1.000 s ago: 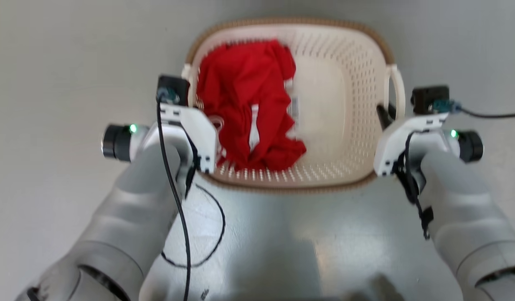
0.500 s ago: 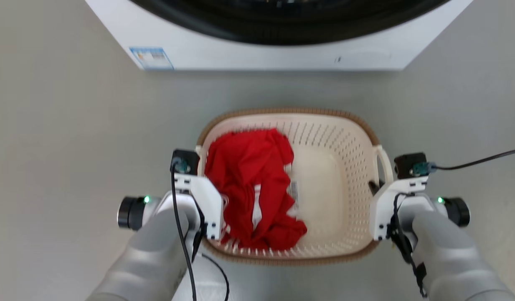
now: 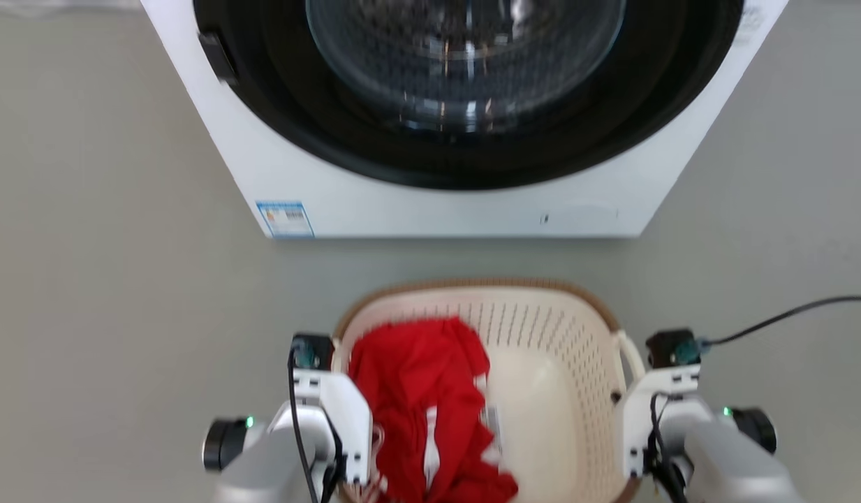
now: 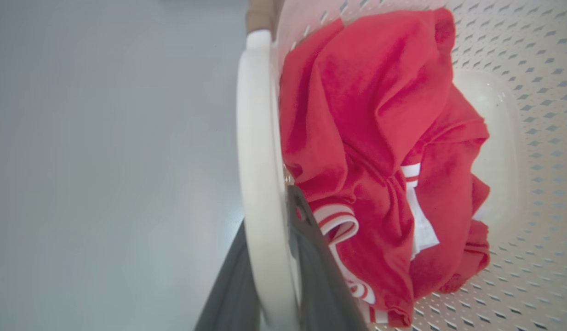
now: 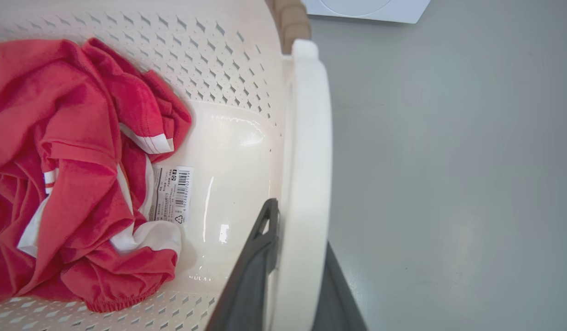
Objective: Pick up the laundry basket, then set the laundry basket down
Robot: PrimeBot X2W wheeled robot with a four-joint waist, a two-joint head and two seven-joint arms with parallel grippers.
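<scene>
laundry basket held at both handles: keep it level

laundry basket (image 3: 542, 328) sits between my two arms, just in front of the washing machine (image 3: 458, 202), with open grey floor (image 3: 109, 279) between them. a red garment (image 3: 416, 391) is bunched in the half nearer my left arm. i cannot tell from these views whether the base is on the floor or already off it.

my judgement is that the carry is the step in hand. to do it well, both arms should rise and travel together at the same pace so the rim stays flat. the load lies off-centre, so the left side may sag first. the loops are smooth plastic, so i would avoid any jerk that lets them slide along my fingers.

left claw (image 4: 268, 211) is closed around the left handle (image 4: 258, 138), with one dark finger inside the loop against the cloth and the other outside. right claw (image 5: 299, 225) is clamped the same way on the right handle (image 5: 308, 138), its inner finger over the bare basket bottom. both are nearly closed, with only the handle's thickness between the fingers.
</scene>
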